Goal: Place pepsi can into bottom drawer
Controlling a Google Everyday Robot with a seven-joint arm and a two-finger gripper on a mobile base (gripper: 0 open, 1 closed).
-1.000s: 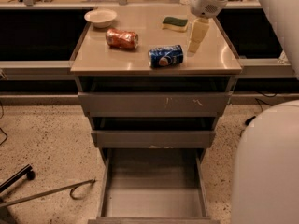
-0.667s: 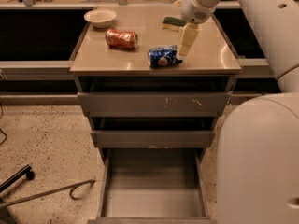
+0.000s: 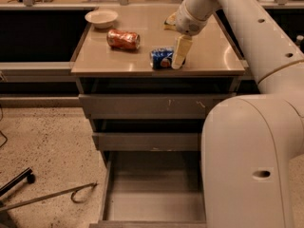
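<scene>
The pepsi can (image 3: 161,58) lies on its side near the front edge of the tan cabinet top (image 3: 209,51). My gripper (image 3: 179,52) hangs down from the arm at the can's right end, overlapping it in the camera view. The bottom drawer (image 3: 152,205) is pulled open below, its grey floor bare; its right side is hidden behind my arm.
An orange-red can (image 3: 123,39) lies left of the pepsi can. A white bowl (image 3: 101,18) sits at the back left, a yellow-green sponge (image 3: 169,20) behind the gripper. Two upper drawers (image 3: 142,106) are nearly closed. My arm's bulk (image 3: 247,165) fills the right. A metal hook (image 3: 71,194) lies on the floor.
The gripper has moved left and down from beside the pepsi can to its right end. The arm's lower part now covers more of the right side of the view.
</scene>
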